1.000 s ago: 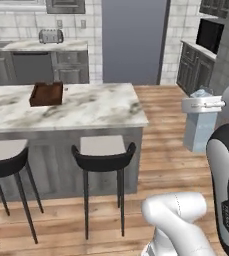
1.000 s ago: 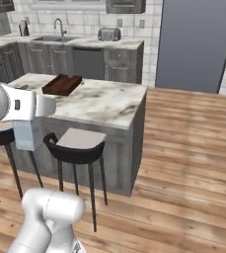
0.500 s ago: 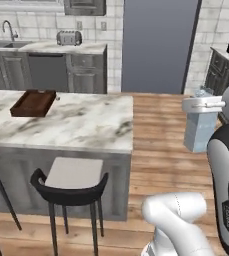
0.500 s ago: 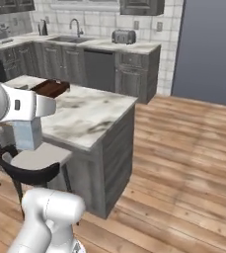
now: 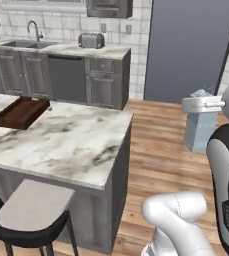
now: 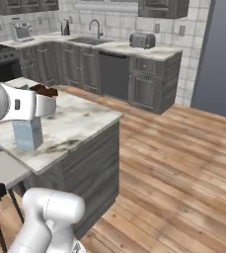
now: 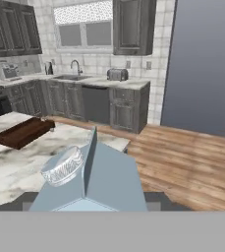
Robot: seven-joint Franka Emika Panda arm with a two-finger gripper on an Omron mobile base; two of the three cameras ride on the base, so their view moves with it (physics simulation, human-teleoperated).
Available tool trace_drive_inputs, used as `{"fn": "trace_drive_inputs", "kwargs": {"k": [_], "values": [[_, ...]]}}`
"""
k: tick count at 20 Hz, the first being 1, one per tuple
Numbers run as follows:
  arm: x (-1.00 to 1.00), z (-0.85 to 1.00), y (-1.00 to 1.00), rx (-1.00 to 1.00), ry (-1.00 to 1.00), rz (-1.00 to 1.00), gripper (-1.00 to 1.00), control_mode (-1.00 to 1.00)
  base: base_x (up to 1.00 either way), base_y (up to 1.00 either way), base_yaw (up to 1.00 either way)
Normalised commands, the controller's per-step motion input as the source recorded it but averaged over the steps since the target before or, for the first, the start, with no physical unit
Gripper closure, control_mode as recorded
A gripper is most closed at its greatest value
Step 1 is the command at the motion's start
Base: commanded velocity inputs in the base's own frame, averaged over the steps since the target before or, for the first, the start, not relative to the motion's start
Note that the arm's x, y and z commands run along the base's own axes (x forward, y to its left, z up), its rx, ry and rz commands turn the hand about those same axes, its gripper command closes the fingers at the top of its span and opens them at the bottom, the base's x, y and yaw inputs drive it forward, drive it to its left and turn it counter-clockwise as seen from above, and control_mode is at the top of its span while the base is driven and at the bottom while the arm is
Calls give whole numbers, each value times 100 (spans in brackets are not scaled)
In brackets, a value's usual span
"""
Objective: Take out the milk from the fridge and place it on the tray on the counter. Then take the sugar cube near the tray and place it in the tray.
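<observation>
Milk (image 5: 202, 131), pale carton, pinched upright in the gripper (image 5: 201, 104) jaws, carried above the wood floor beside the counter (image 5: 81, 145); base has swung since earlier, fridge (image 5: 196, 45) door shut, tray (image 5: 20, 112) nearer, so placement comes next.

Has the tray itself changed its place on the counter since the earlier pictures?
No. The tray still lies near the far edge of the counter, as before. The whole picture has shifted because the base drove, not the tray.
</observation>
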Motion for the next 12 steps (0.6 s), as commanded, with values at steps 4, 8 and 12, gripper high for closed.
{"fn": "trace_drive_inputs", "kwargs": {"k": [4,8,12], "values": [[0,0,0,0,0,0,100,100,70,-100,39],[0,0,0,0,0,0,100,100,70,-100,38],[0,0,0,0,0,0,100,100,68,-100,45]]}}
